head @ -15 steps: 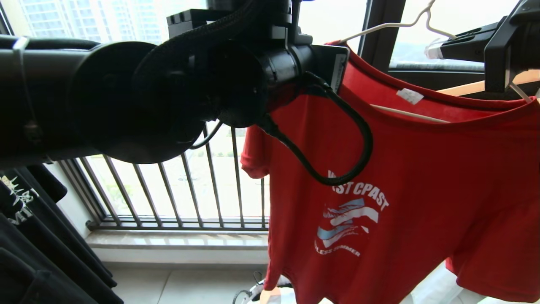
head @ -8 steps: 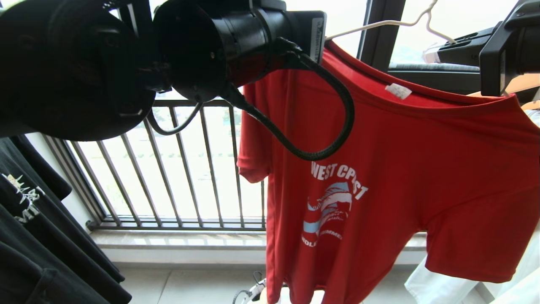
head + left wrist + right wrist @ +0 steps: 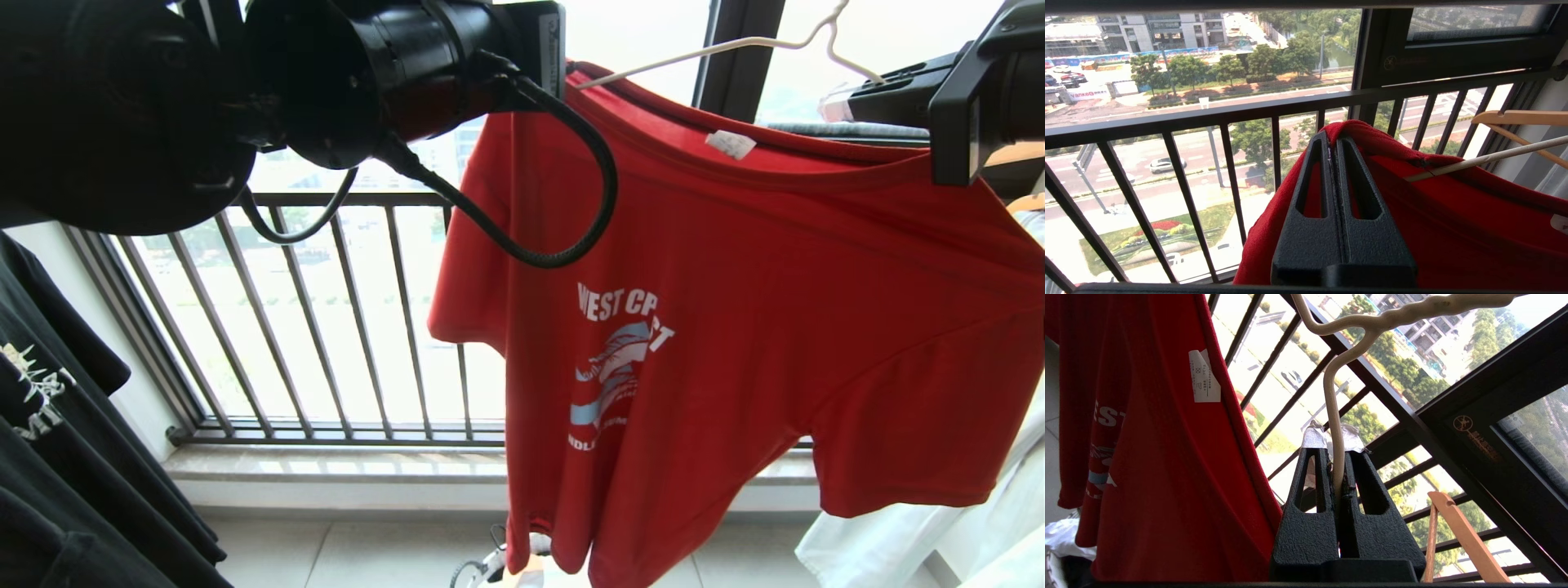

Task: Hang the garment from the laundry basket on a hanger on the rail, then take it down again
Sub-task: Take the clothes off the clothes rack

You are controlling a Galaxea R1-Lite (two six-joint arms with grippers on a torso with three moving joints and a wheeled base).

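The head view faces the window railing (image 3: pixel 326 327), the left arm looming close at upper left. Both wrist views look along their closed fingers out the same window: the left close over the garment (image 3: pixel 1453 228), the right beside it; all three share the garment and railing

My left arm (image 3: pixel 163 106) is matte black, built of thick round housings with a flat disc-shaped joint cover. A black braided cable (image 3: pixel 571 237) loops out from the wrist and curves back under it, and a thinner black wire hangs beside it. A pale label edges the wrist block. My left gripper (image 3: pixel 1336 151) has two textured black wedge fingers, each with a long slot. My right gripper (image 3: pixel 1337 453) matches, with grey tape (image 3: pixel 1314 437) wrapped on both tips.
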